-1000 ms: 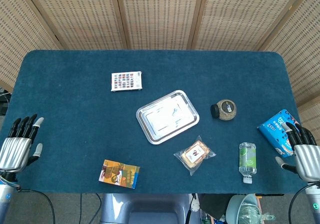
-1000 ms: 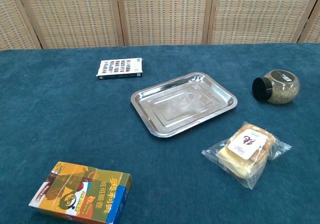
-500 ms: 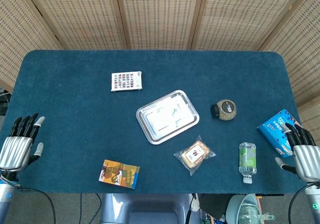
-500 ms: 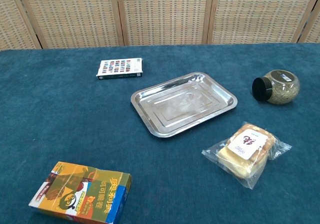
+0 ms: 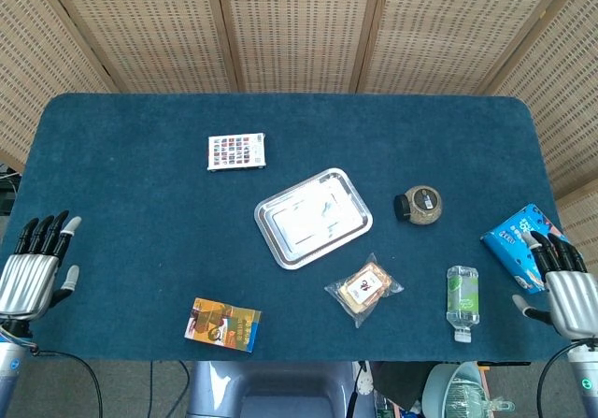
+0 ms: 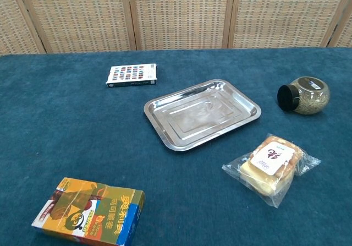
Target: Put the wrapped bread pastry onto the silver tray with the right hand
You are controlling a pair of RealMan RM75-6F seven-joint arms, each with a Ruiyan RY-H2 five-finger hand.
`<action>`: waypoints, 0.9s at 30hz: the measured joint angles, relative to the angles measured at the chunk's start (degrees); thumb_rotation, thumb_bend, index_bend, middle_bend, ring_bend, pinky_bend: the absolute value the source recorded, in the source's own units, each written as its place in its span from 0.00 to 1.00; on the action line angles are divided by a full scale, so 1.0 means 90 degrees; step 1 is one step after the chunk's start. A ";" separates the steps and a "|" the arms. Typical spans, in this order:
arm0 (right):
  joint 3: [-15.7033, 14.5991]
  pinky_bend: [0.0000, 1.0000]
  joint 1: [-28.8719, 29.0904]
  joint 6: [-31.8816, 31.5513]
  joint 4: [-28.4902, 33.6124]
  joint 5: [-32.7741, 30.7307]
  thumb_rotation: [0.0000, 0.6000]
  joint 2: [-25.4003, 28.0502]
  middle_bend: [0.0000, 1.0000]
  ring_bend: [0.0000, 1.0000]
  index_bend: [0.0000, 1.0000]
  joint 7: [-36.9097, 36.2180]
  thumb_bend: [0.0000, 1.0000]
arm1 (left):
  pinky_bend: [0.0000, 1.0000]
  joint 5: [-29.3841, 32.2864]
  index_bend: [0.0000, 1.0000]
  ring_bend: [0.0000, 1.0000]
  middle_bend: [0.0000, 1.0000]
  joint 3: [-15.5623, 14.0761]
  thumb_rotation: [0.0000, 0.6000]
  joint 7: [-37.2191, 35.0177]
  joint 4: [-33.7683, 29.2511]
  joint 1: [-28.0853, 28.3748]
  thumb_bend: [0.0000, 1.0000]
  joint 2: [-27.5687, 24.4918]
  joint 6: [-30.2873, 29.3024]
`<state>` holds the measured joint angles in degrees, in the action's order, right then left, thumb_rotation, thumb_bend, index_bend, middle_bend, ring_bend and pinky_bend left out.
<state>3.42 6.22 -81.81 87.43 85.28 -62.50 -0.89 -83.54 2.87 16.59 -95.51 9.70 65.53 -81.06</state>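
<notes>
- Woven cane screens behind; blue-carpeted bench (image 5: pixel 140 194) in front, scattered with small goods.
- Near the middle: silver tray (image 5: pixel 313 217), bare inside, turned a little askew to the bench edges.
- Just beside the tray's near-right corner, apart from it: wrapped bread pastry (image 5: pixel 364 288), lying flat in clear film, white label facing up.
- Long axis of the pastry on a diagonal, from near-left to far-right in the head view; crimped film ends sticking out at both tips, the far-right one pointing roughly toward the jar (image 5: pixel 420 204).
- Right hand (image 5: pixel 564 292) parked at the right bench edge, fingers apart and holding nothing, well apart from the pastry; plastic bottle (image 5: pixel 462 296) lying between the two, blue packet (image 5: pixel 519 246) right by the fingers.
- Left hand (image 5: pixel 35 267) at the left edge, likewise spread and holding nothing.
- Step in hand, by all appearances: reaching across to the pastry, nothing grasped yet.
- Best done by passing over or behind the bottle, then coming down across the short width of the loaf, not along the diagonal.
- Firm bread worth gripping, not the loose film ends, likely to slip.
- Short carry afterwards, up and left over the tray rim, set down flat.
</notes>
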 measured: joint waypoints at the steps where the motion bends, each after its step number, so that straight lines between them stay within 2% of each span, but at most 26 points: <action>1: -0.0007 0.08 -0.0002 0.0001 0.0006 0.0012 1.00 0.0003 0.06 0.03 0.05 -0.0035 0.22 | 0.00 -0.0012 0.00 0.00 0.00 -0.0004 1.00 0.0010 -0.0009 0.0008 0.49 0.0003 0.0008; 9: -0.0104 0.08 0.0063 0.0100 0.0065 0.0245 1.00 0.0043 0.06 0.03 0.05 -0.0251 0.22 | 0.00 -0.0021 0.00 0.00 0.00 -0.0001 1.00 0.0036 -0.0086 -0.0004 0.49 -0.0003 -0.0047; 17: -0.0237 0.08 0.0329 0.0507 0.0323 0.0525 1.00 0.0169 0.06 0.03 0.05 -0.0260 0.22 | 0.00 0.0011 0.00 0.00 0.00 -0.0008 1.00 0.0045 -0.0091 0.0003 0.49 0.0021 -0.0013; 27: -0.0369 0.08 0.0751 0.1121 0.0731 0.0785 1.00 0.0269 0.06 0.03 0.05 0.0216 0.22 | 0.00 0.0009 0.00 0.00 0.00 -0.0043 1.00 -0.0078 -0.0039 0.0024 0.49 0.0017 0.0064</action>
<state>0.10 12.98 -71.72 94.01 92.34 -60.08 1.05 -83.46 2.48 15.89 -95.86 9.92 65.69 -80.49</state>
